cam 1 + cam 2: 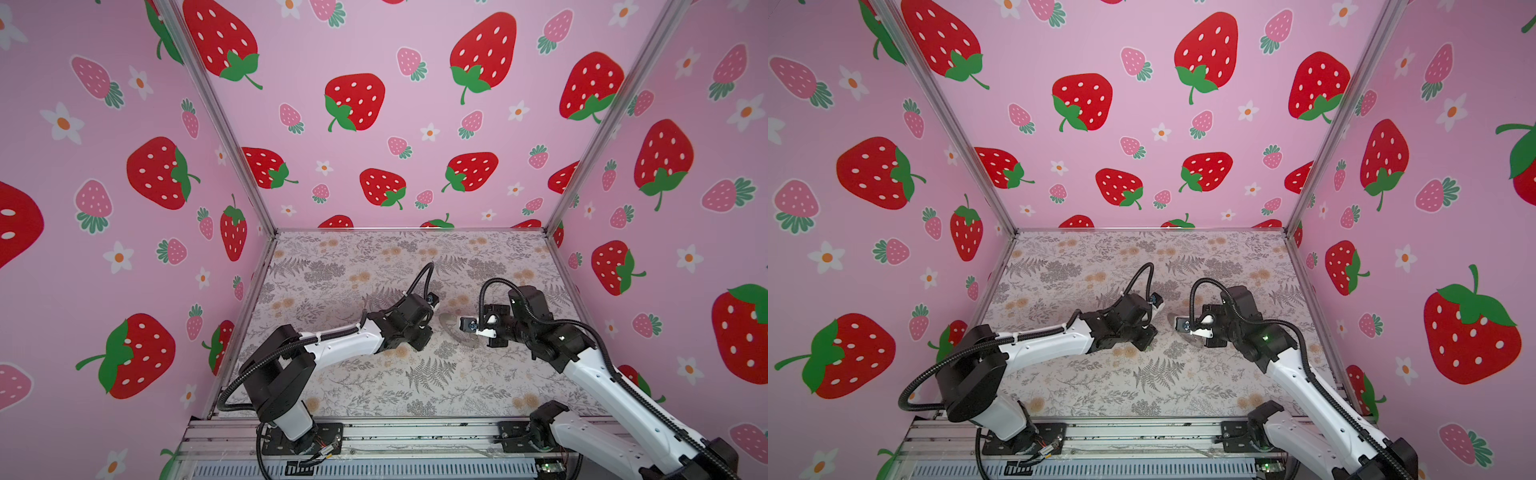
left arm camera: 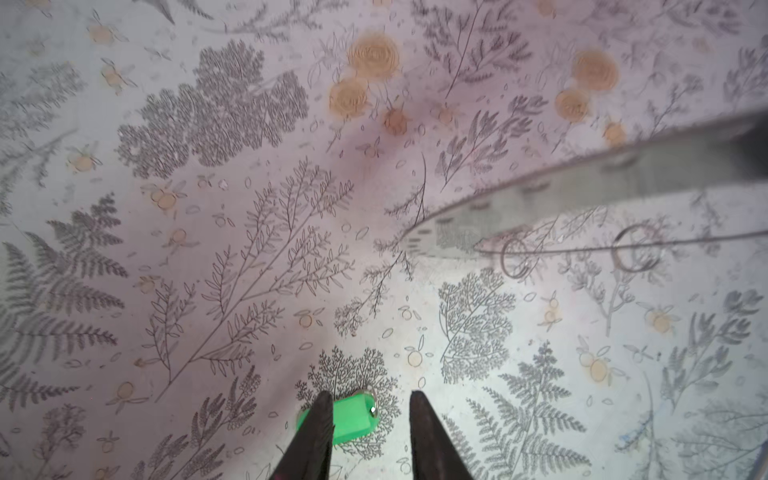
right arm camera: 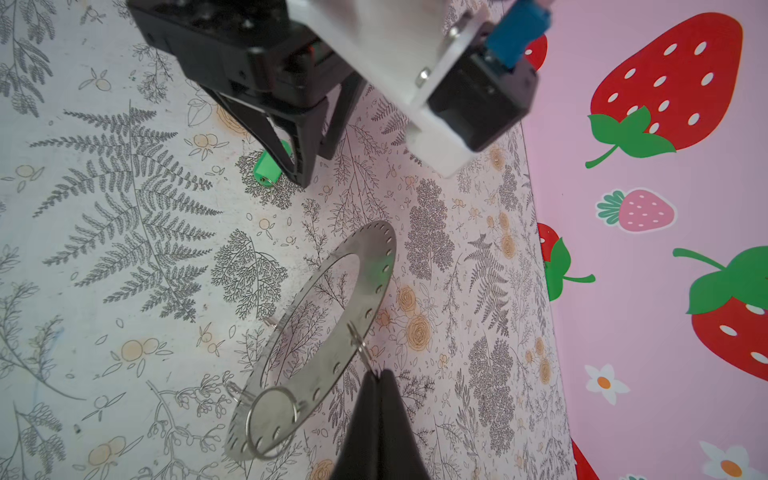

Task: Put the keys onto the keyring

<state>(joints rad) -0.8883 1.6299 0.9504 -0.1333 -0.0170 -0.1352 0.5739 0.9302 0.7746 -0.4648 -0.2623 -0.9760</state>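
The keys show as a bright-green tag (image 2: 353, 419) with a small wire ring at one end, lying on the floral table (image 2: 208, 249). My left gripper (image 2: 372, 395) stands part open above the tag: neither finger (image 2: 320, 419) touches it. The right wrist view shows the tag (image 3: 268, 166) beside the left gripper (image 3: 316, 168). The keyring (image 3: 365, 291), a flat grey ring with small holes, is tilted up off the table. My right gripper (image 3: 378, 374) is shut on a small wire loop (image 3: 359, 349) on its edge. The keyring (image 1: 451, 326) lies between the two arms.
A larger wire loop (image 3: 272, 415) and smaller ones hang from the keyring's lower edge. Pink strawberry walls (image 1: 374, 124) close the table on three sides, the right one near the right gripper. A metal rail (image 1: 374, 436) runs along the front edge.
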